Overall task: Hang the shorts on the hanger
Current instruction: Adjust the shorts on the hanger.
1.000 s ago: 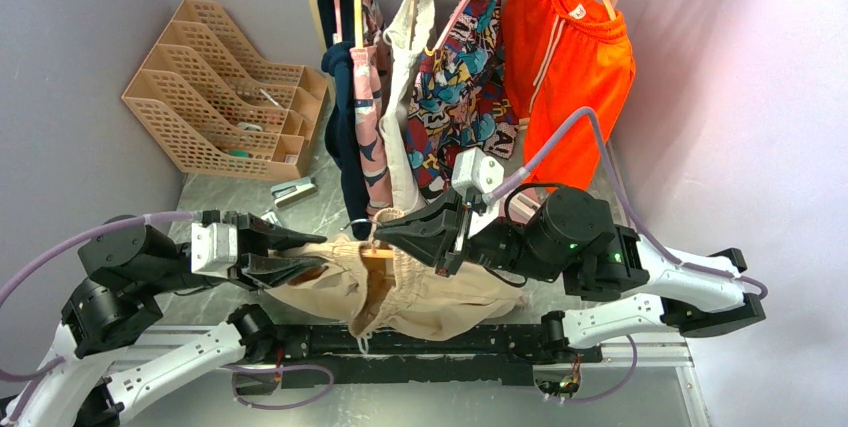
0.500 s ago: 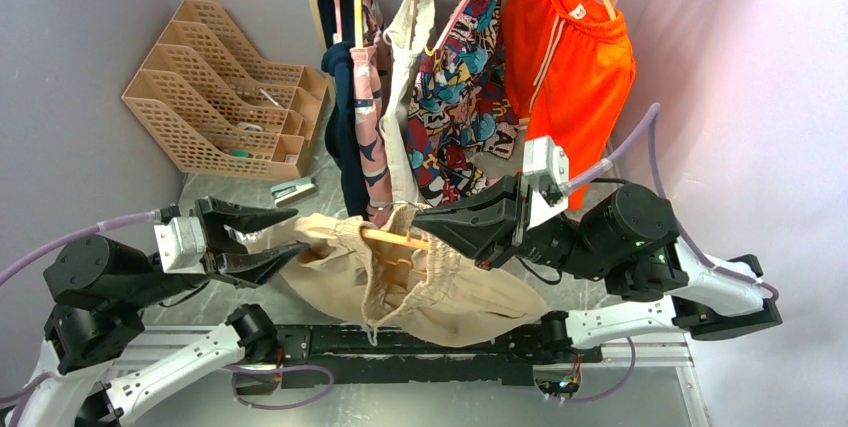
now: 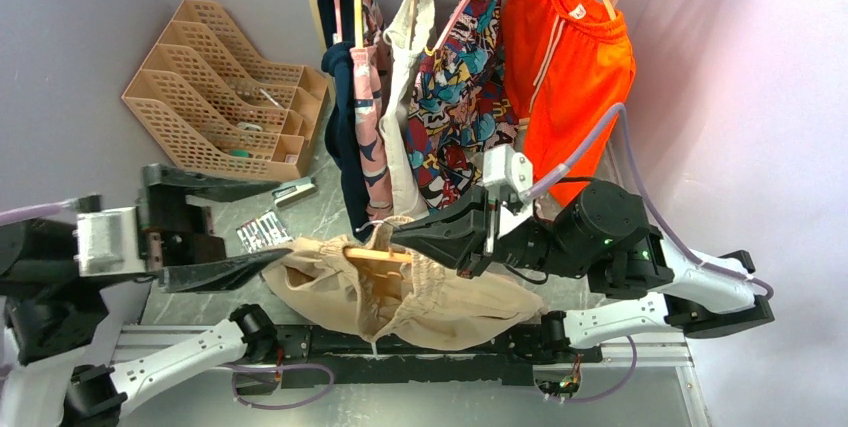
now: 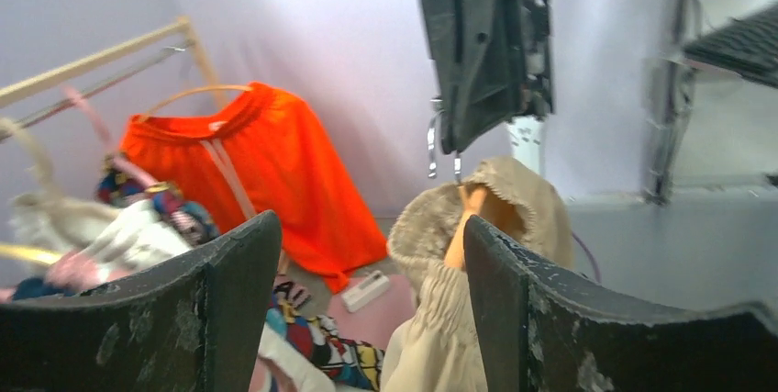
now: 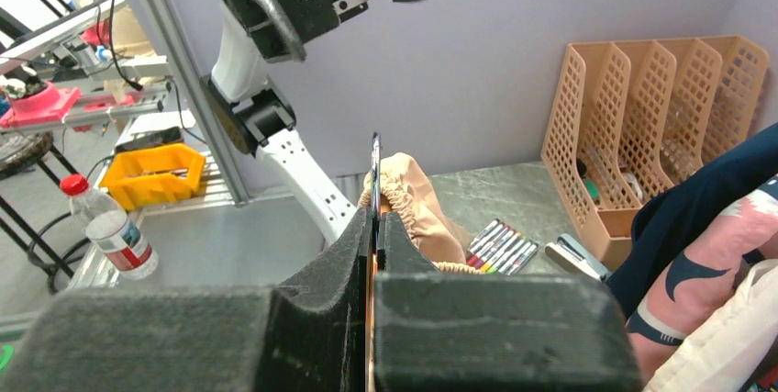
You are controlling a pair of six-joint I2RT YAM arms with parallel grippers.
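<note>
Listing from the left: left gripper (image 3: 290,219), jaws spread wide, holding nothing, just clear of the fabric's left edge; markers (image 3: 263,234) on the table beneath it; the hanger (image 3: 365,254), tilted, threaded through the gathered waistband; the shorts (image 3: 440,297), bunched and draped over it, sagging toward the near table edge; right gripper (image 3: 405,234), pressed together on the hanger near its hook.

Risk: with only one thin pinch carrying the load, the hanger may twist and the unevenly hung shorts slide off.

Change: half a second earlier the left jaws were narrower and close against the waistband; now withdrawn leftward and wider.
</note>
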